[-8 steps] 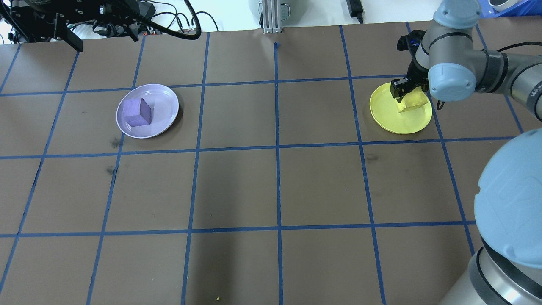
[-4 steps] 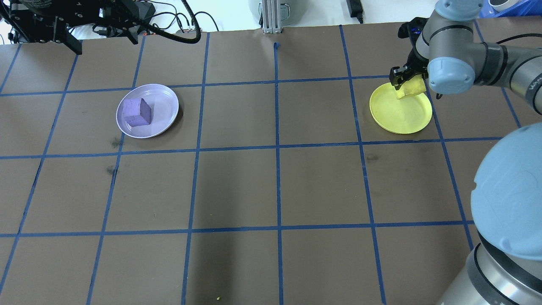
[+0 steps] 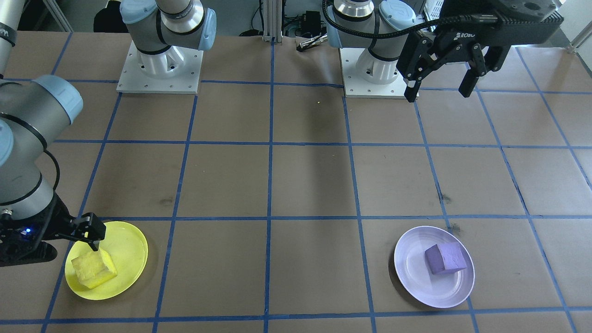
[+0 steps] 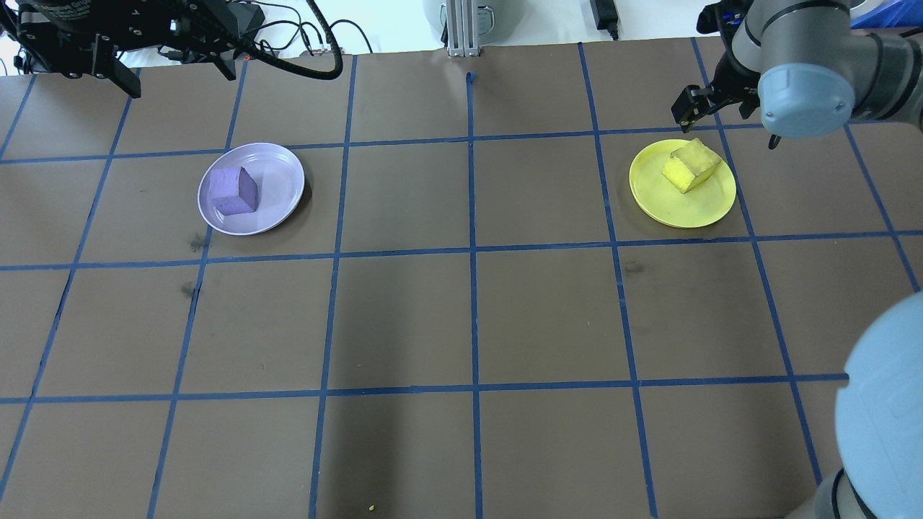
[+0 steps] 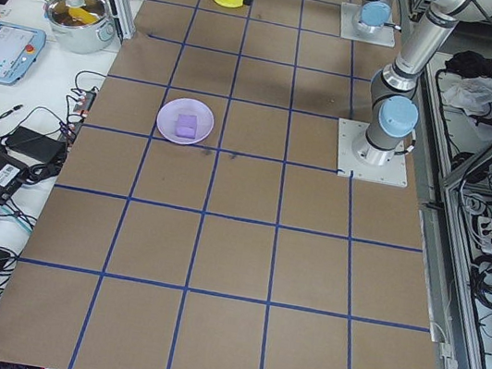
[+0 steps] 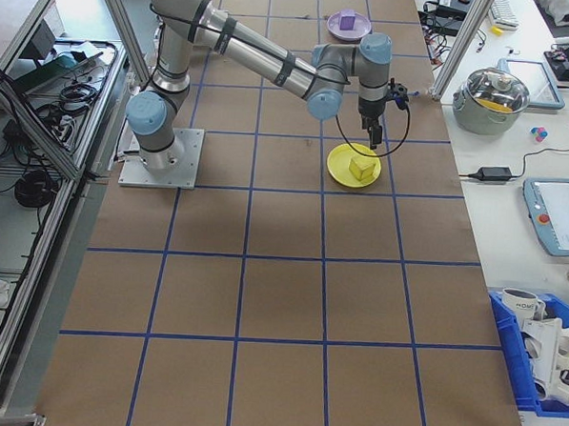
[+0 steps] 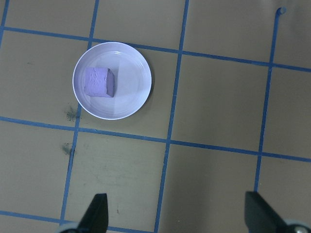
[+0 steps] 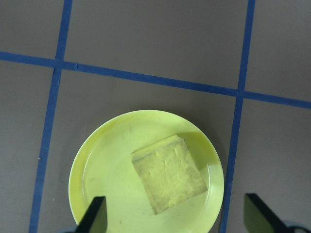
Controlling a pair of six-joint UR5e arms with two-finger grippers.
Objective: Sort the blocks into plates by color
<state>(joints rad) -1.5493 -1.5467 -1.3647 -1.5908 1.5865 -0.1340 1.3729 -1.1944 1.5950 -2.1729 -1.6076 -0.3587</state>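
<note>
From the front, my right gripper (image 3: 90,233) hangs spread above the yellow block (image 3: 94,269) resting in the yellow plate (image 3: 134,252). Overhead, the purple block (image 4: 233,192) sits in the lavender plate (image 4: 281,180); my left gripper (image 4: 173,72) is spread wide, empty. Sorting looks finished.
</note>
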